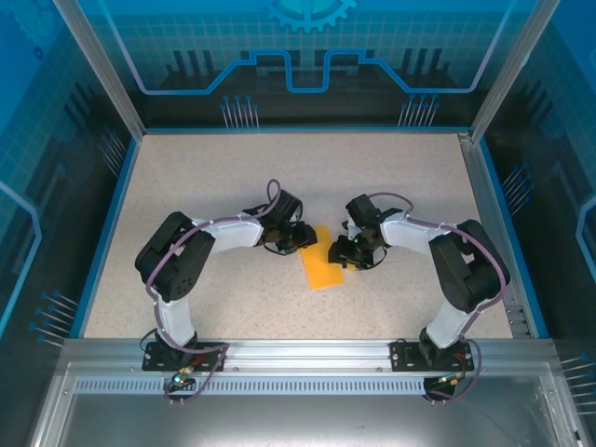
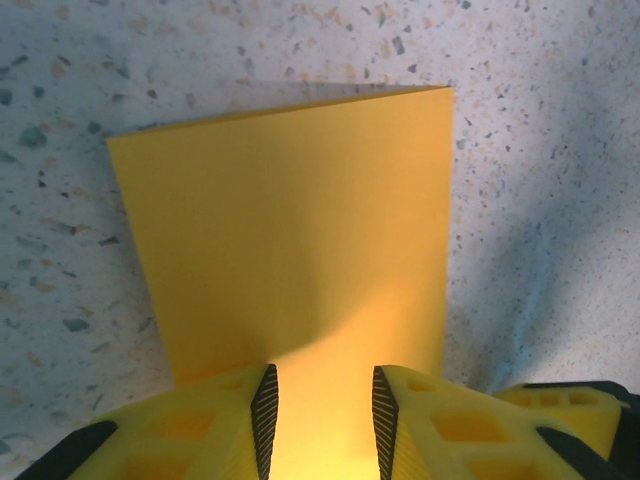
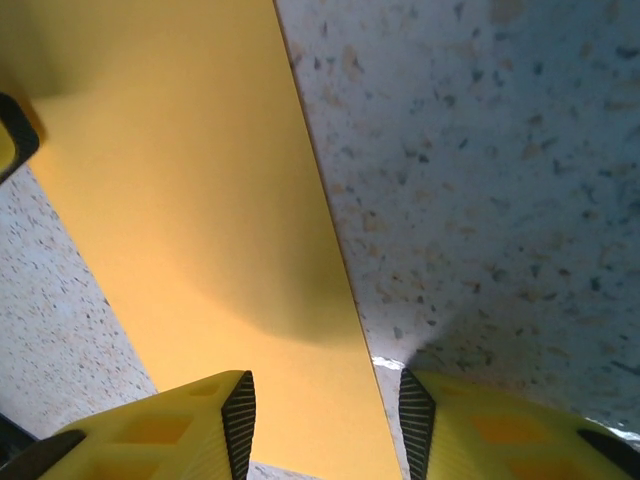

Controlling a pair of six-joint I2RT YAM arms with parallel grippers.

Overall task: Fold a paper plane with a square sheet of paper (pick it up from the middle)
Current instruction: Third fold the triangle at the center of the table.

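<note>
The orange-yellow sheet of paper (image 1: 323,263) lies on the speckled table as a narrow rectangle, looking folded in half. My left gripper (image 1: 296,238) is at the paper's far left end. In the left wrist view the paper (image 2: 290,230) runs in between the fingers of the left gripper (image 2: 322,425), whose jaws stand apart and open. My right gripper (image 1: 347,250) is at the paper's right long edge. In the right wrist view that edge of the paper (image 3: 190,200) passes between the spread fingers of the right gripper (image 3: 325,425), with bare table under the right fingertip (image 3: 415,420).
The speckled table (image 1: 233,177) is ringed by a blue rim and clear blue enclosure walls (image 1: 102,93). A metal rail (image 1: 298,352) carries both arm bases at the near edge. A black part of the left arm (image 3: 15,135) shows at the right wrist view's left edge.
</note>
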